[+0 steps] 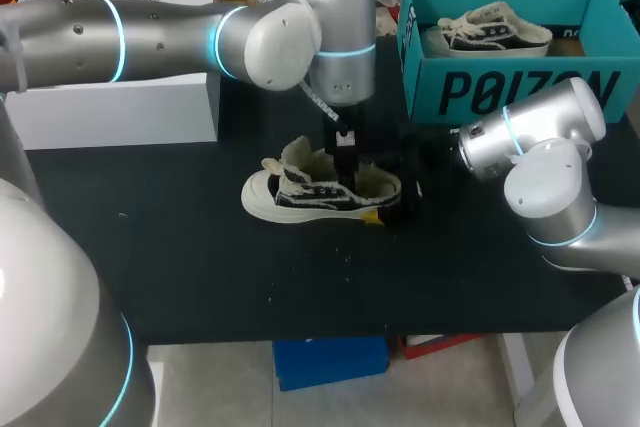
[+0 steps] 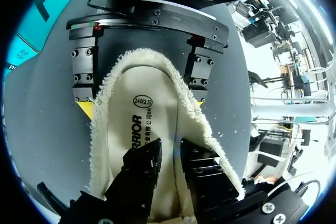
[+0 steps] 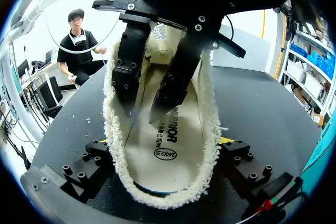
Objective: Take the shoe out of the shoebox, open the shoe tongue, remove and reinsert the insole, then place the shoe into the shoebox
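While inside shoe, left gripper ajar

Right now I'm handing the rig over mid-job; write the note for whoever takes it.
Left hand: open, down inside the shoe, over the insole.
Right hand: shut on the shoe's heel, on the table.
Shoebox: table's far right, a second shoe inside.
Done: shoe out of the box.
Insole lies in the shoe; whether it has been out yet, I cannot tell.
Left: finish the insole step, box the shoe.
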